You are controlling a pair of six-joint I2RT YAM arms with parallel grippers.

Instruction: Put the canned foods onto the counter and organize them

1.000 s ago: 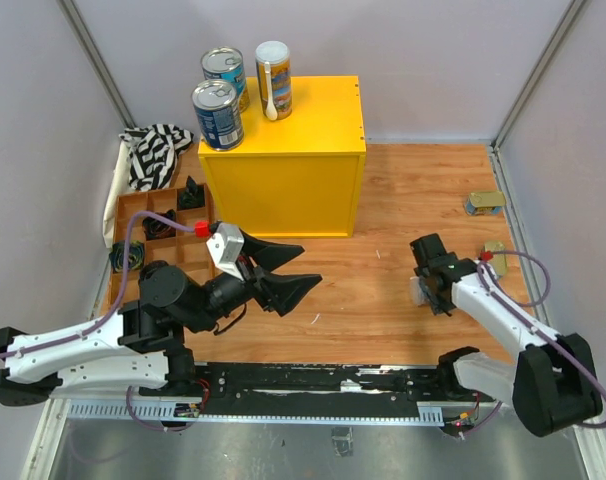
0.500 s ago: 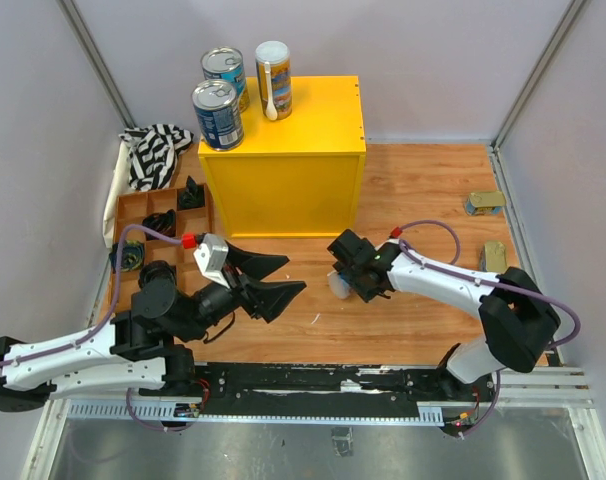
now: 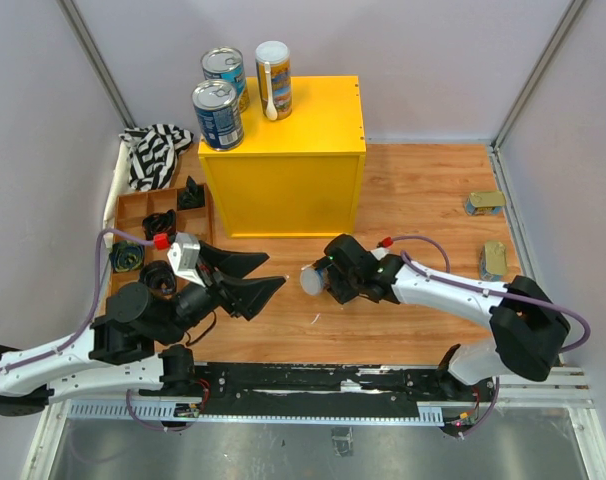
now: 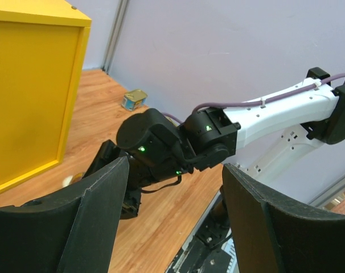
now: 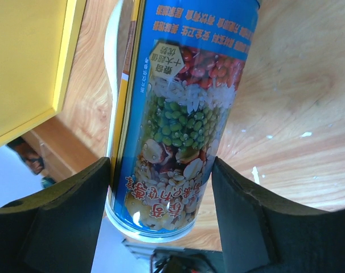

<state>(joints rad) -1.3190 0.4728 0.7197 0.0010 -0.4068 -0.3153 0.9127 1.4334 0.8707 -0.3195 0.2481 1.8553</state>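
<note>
slim can point(image 5: 181, 114) in right tool point(image 5: 161, 193)

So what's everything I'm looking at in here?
counter: one, yellow, far middle of the table.
wide cans: two, blue, on the counter's left.
slim can: one, yellow-blue, on the counter, beside them.
second slim can: one, blue, gripped in the right tool.
flat tins: two, gold, table's right edge.
cloth: one, striped black-white, left of the counter.
tray: one, brown, in front of the cloth, holding small black objects.
left tool: one, black, open, empty.
right tool: one, black, shut on the second slim can.
</note>
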